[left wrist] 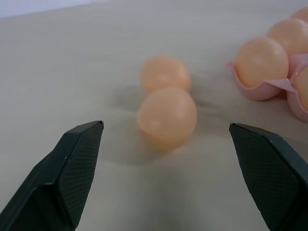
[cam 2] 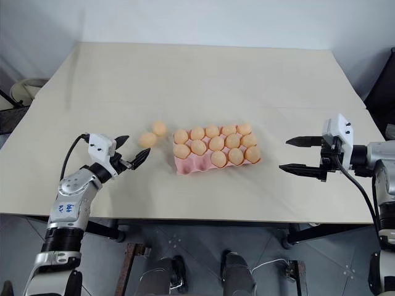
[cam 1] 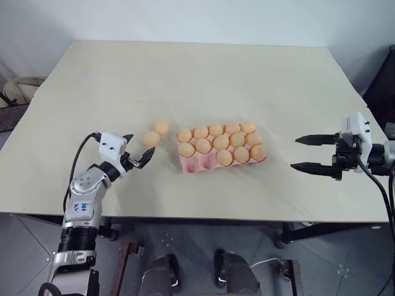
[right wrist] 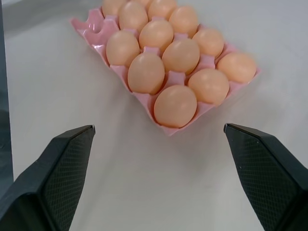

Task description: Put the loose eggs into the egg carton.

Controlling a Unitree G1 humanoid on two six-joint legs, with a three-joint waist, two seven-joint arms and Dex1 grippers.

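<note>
Two loose eggs lie on the pale table just left of the egg carton: one nearer me and one behind it. The pink egg carton holds several eggs, and its near-left cups are bare. My left gripper is open, level and close in front of the nearer egg, which sits between the lines of its fingers without touching them. My right gripper is open and empty, well to the right of the carton and pointing at it.
The table stretches wide behind the carton. Its near edge runs just below both arms. A pale round object stands off the table's left side, and a dark object off its right.
</note>
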